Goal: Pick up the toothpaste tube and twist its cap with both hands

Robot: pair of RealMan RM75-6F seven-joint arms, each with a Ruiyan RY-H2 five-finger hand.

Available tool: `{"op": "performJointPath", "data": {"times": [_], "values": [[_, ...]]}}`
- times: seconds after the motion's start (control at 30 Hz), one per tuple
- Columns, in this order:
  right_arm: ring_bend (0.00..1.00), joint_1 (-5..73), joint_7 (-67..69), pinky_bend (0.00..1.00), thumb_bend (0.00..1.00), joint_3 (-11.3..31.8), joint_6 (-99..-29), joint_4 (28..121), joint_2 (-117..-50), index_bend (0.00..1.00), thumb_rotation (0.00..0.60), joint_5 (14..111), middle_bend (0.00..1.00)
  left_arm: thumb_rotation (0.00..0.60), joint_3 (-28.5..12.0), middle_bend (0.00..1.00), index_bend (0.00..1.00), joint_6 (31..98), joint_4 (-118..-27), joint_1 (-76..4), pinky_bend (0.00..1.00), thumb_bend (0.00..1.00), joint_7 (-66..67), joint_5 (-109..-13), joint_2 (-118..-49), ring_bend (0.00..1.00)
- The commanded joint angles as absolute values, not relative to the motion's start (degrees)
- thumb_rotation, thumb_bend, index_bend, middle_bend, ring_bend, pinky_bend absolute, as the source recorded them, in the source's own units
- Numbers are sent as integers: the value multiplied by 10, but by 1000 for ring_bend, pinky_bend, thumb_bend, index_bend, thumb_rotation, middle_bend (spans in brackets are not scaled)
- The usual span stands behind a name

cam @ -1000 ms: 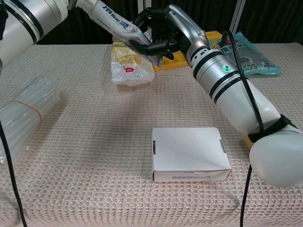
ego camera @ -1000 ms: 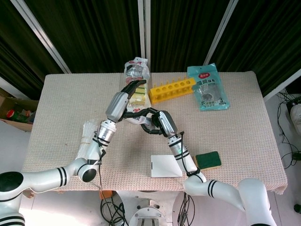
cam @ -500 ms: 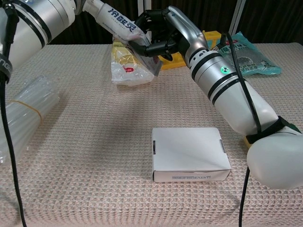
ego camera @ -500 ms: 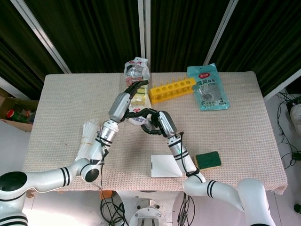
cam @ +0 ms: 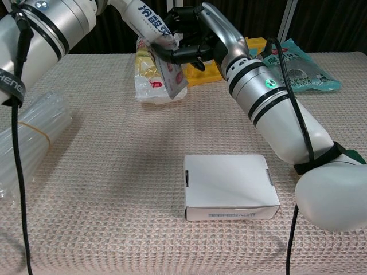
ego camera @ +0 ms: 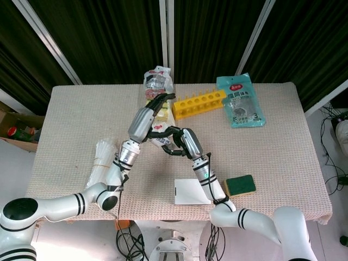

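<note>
White box (cam: 229,186) lies nearest robot on woven table (ego camera: 283,141). Green sponge (ego camera: 241,185) just right of box; bundle of clear tubes (cam: 26,137) well left of box. Beyond box, both hands meet above table. Left hand (ego camera: 155,106) grasps toothpaste tube (cam: 150,26), held aloft and tilted. Right hand (cam: 192,37) curls fingers around tube's lower end; cap hidden. Farther past box: snack bag (cam: 150,80), yellow rack (ego camera: 198,103), teal packet (ego camera: 239,100) at far edge.
</note>
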State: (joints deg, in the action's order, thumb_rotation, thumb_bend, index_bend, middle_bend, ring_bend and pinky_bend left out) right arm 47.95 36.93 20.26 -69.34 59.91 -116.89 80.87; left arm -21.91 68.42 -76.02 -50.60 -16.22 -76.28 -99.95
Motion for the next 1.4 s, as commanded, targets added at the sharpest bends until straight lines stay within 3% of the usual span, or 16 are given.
{"op": "performJointPath", "data": {"times": [0.03, 1.4], "values": [[858, 478, 373, 970, 545, 204, -686, 606, -1166, 1000, 600, 804, 948, 76, -207, 182, 111, 698, -743, -508, 184, 0, -137, -781, -1006, 105], [866, 486, 372, 978, 548, 211, -681, 595, -1175, 1000, 600, 798, 953, 65, -188, 161, 111, 657, -757, -512, 200, 0, -225, -793, -1009, 105]]}}
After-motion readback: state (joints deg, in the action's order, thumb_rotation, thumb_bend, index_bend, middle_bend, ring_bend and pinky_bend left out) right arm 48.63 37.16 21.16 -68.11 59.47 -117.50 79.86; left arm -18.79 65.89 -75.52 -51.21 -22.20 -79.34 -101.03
